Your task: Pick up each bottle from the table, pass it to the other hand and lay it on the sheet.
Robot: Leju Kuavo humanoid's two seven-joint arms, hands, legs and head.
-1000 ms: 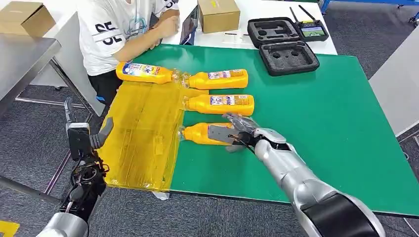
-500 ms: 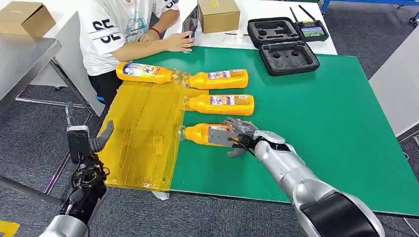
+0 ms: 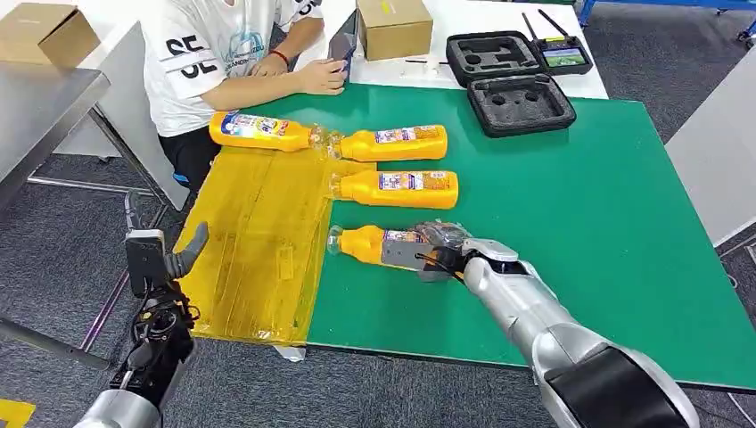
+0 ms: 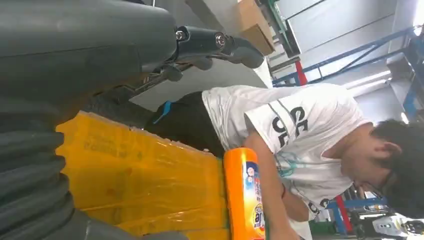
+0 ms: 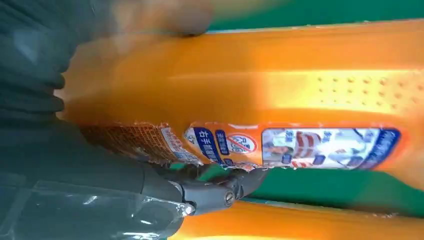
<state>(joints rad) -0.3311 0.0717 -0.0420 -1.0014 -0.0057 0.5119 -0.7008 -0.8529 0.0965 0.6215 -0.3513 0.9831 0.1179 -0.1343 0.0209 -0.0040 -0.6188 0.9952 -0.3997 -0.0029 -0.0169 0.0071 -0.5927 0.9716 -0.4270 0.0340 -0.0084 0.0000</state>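
Several orange bottles lie on the green table (image 3: pixel 571 205). My right hand (image 3: pixel 430 250) grips the base end of the nearest bottle (image 3: pixel 365 242), which lies on the green just right of the yellow sheet (image 3: pixel 258 241). In the right wrist view this bottle (image 5: pixel 300 90) is pinched between the thumb (image 5: pixel 210 190) and the fingers. Two more bottles (image 3: pixel 397 188) (image 3: pixel 392 143) lie further back, and a fourth bottle (image 3: pixel 263 130) rests at the sheet's far edge. My left hand (image 3: pixel 159 259) hangs open beyond the table's left edge, beside the sheet (image 4: pixel 140 175).
A person (image 3: pixel 223 53) sits at the far left corner, a hand on a phone beyond the fourth bottle (image 4: pixel 245 195). An open black foam case (image 3: pixel 517 80) and a cardboard box (image 3: pixel 394 25) stand at the back. A grey bench (image 3: pixel 40 107) is off to the left.
My right hand has settled lower onto the nearest bottle's base and closed on it; the bottle slid slightly right. The left hand sank a little. The person's hand moved toward a phone.
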